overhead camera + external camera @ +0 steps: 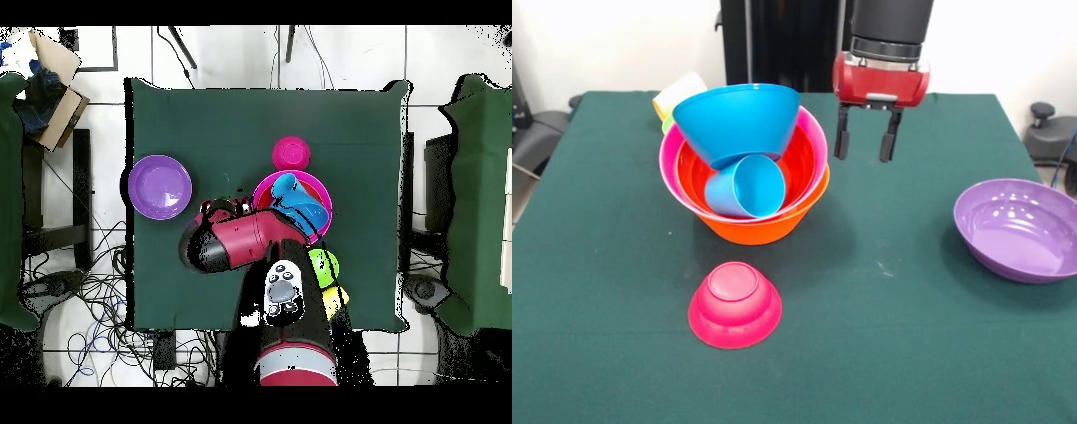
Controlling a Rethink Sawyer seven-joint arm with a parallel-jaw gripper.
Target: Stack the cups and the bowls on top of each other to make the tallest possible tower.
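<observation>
My claw: upper centre of the front view, hanging above the cloth just right of the tower; both black fingers point down with a clear gap between them, and nothing is held.
Tower: upper left of centre in the front view; in the overhead view it sits right of centre, partly hidden by my arm.
Orange bowl: the base, resting on the table.
Pink bowl: nested in the orange one, rim showing above it.
Red-orange bowl: nested inside the pink one.
Blue bowl: tipped on its side atop the stack, opening facing up and back.
Light blue cup: lying on its side in the red-orange bowl, mouth toward the camera, under the blue bowl.
Yellow-orange cup: behind the tower at its upper left, mostly hidden.
Green bowl: just below the tower in the overhead view.
Magenta bowl: upside down, lower centre-left, apart from the tower.
Purple bowl: upright at the right edge, well apart.
Table: green cloth.
</observation>
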